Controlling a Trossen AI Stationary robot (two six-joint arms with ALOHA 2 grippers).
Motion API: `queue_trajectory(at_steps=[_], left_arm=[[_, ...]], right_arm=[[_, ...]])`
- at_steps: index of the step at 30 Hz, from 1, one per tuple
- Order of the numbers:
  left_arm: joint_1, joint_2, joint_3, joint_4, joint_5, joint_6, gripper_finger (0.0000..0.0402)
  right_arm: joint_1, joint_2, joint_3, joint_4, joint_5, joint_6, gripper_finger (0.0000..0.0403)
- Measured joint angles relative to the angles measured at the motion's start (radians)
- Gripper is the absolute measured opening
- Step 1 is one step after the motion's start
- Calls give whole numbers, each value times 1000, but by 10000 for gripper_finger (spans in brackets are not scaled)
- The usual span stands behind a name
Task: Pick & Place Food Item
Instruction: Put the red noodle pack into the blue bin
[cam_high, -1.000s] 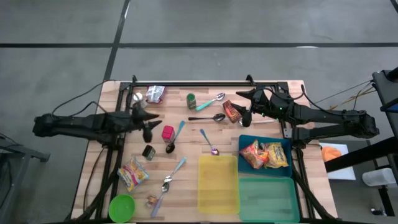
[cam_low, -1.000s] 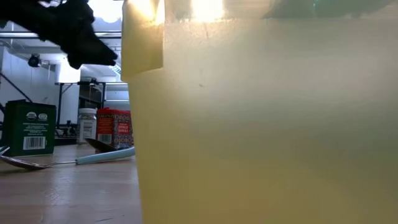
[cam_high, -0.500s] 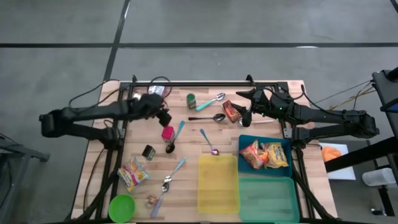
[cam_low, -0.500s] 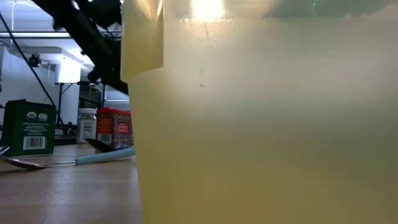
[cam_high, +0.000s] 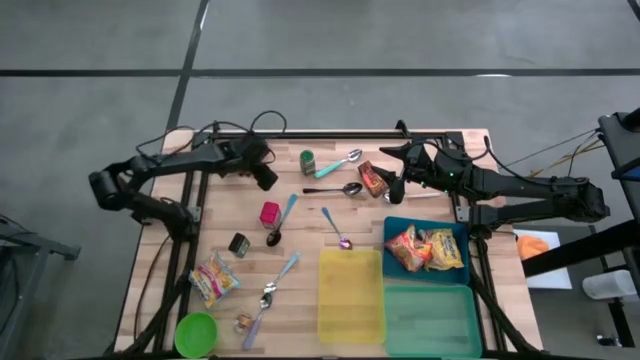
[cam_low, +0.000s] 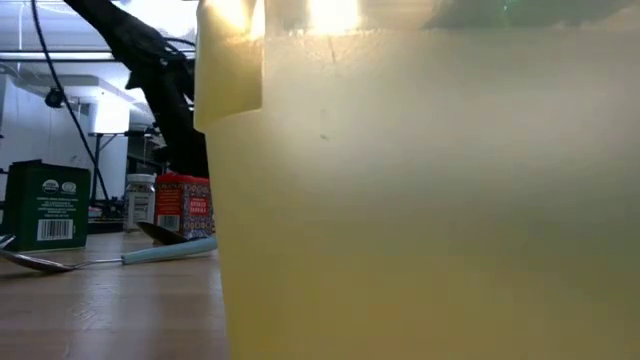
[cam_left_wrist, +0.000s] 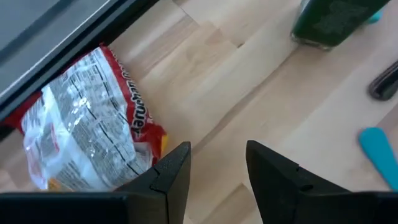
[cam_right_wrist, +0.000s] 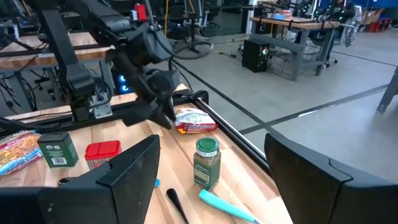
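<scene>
At table's far edge, snack packet (cam_left_wrist: 87, 124) lying flat, crosswise

green box (cam_low: 46, 205): round organic-type seal and barcode, wording perhaps too small to read
red box (cam_low: 184, 204): label print illegible

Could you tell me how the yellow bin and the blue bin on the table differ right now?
The yellow bin looks empty, while the blue bin holds two snack packets. The yellow bin is the longer one and runs down to the table's near edge; the blue bin is shorter, with a green bin below it. The yellow bin sits nearer the table's middle, the blue bin at its right side. Both are open-topped rectangular plastic bins.
</scene>
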Motion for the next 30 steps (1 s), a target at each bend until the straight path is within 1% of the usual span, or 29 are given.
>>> queue_trajectory(at_steps=[5,8,13,22,30], left_arm=[[0,103,95,-84,-100,15,159],[0,168,128,-101,-153,14,159],[21,245,144,-101,-170,14,159],[71,270,153,-96,-190,35,159],[82,270,151,-92,-199,60,159]], right_arm=[[0,0,0,0,0,1,287],[0,0,0,0,0,-1,287],[0,0,0,0,0,-1,287],[0,0,0,0,0,-1,287],[0,0,0,0,0,0,287]])
